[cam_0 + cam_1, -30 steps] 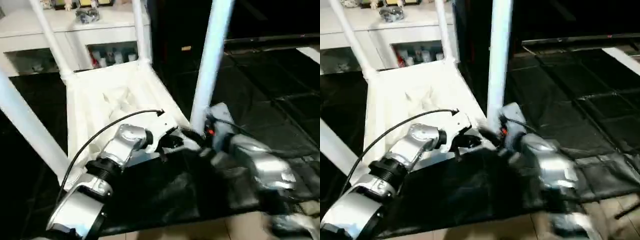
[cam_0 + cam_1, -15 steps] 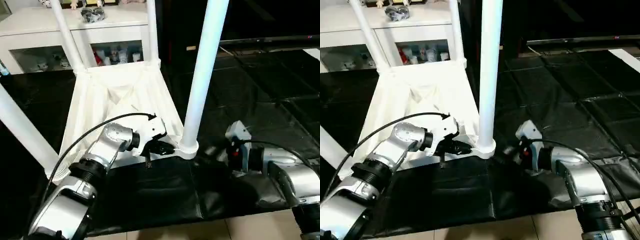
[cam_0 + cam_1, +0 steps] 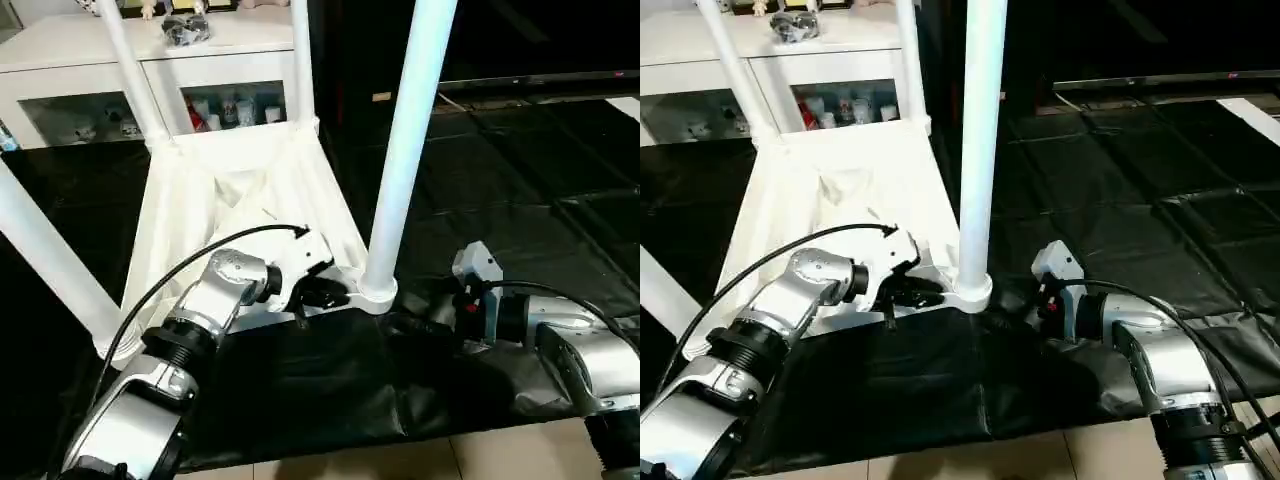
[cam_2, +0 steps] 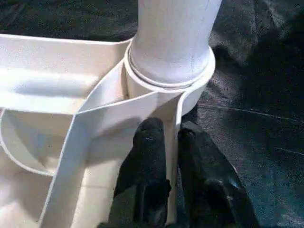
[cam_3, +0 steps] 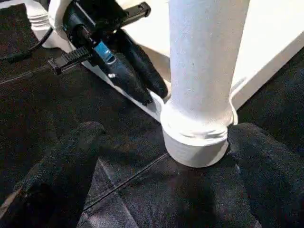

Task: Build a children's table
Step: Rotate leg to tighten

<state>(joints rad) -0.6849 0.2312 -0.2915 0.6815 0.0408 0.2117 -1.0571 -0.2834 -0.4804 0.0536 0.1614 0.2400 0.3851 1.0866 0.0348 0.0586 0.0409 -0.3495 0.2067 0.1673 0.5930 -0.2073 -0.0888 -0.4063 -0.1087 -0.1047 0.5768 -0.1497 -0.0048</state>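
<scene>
Four legs [image 3: 408, 150] stood up from the table [image 3: 240, 200]; my left gripper [image 4: 168, 142] pinched its rim beside one, my right gripper [image 5: 161, 156] gaped wide.

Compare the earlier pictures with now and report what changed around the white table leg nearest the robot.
The right end effector let go of the near white tapered plastic leg and drew back toward the robot's right, its fingers now spread wide on either side of the leg's base. The left end effector stays pinched on the white ribbed tabletop's rim by the corner socket. The upturned table has shifted a little.
</scene>
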